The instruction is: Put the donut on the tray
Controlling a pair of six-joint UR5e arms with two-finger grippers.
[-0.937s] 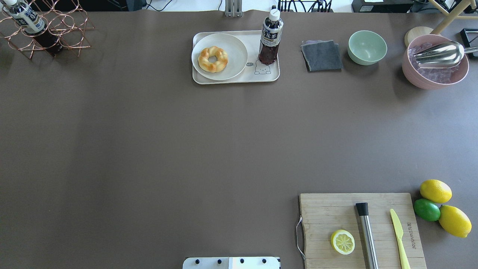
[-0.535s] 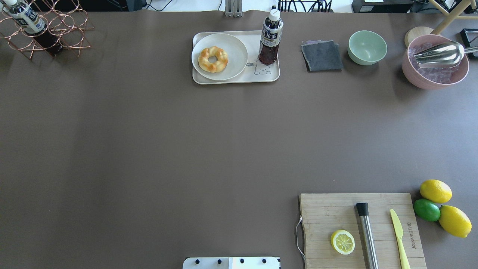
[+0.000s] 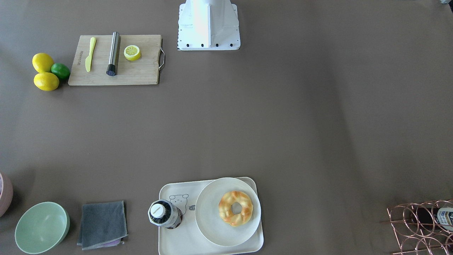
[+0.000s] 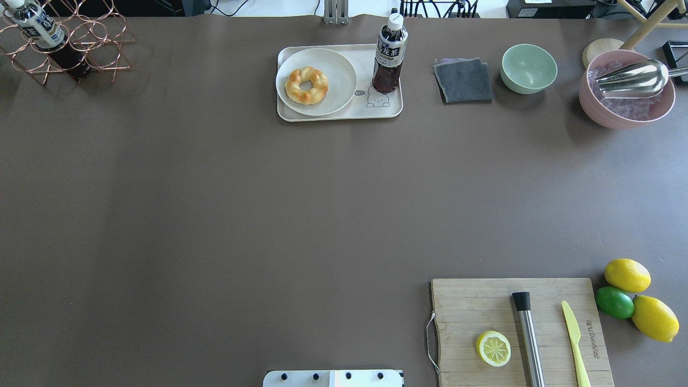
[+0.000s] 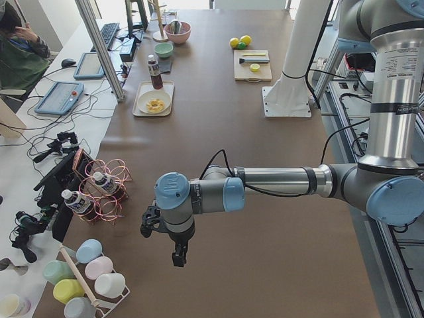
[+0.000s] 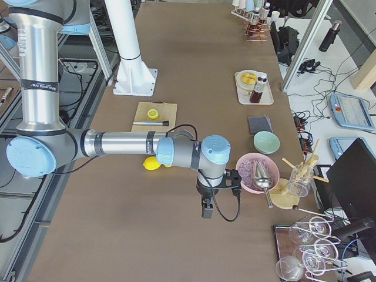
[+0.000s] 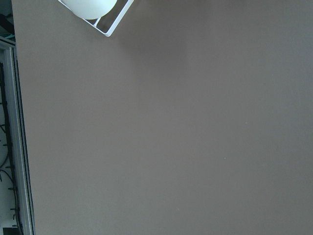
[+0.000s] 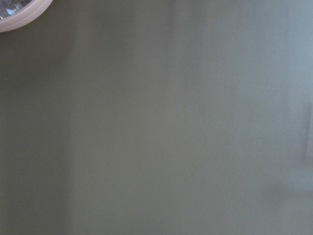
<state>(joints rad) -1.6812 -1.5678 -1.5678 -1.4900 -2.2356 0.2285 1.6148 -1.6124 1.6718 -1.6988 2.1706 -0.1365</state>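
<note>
The golden-brown braided donut (image 4: 306, 85) lies on a round off-white plate (image 4: 339, 72). The plate rests on the cream tray (image 4: 387, 110) with the bear drawing at the table's far side. The donut also shows in the front-facing view (image 3: 236, 208), on the plate (image 3: 212, 226) and tray (image 3: 170, 241). My left gripper (image 5: 179, 255) shows only in the exterior left view, far from the tray over the table's left part. My right gripper (image 6: 207, 211) shows only in the exterior right view, near the pink bowl. I cannot tell whether either is open or shut.
A dark tea bottle (image 4: 389, 54) stands on the tray's right part. A grey cloth (image 4: 463, 79), green bowl (image 4: 529, 67) and pink bowl with scoop (image 4: 626, 88) stand to its right. A cutting board (image 4: 473, 312) with a lemon half (image 4: 493, 348) lies near right. A wire rack (image 4: 70, 40) stands far left.
</note>
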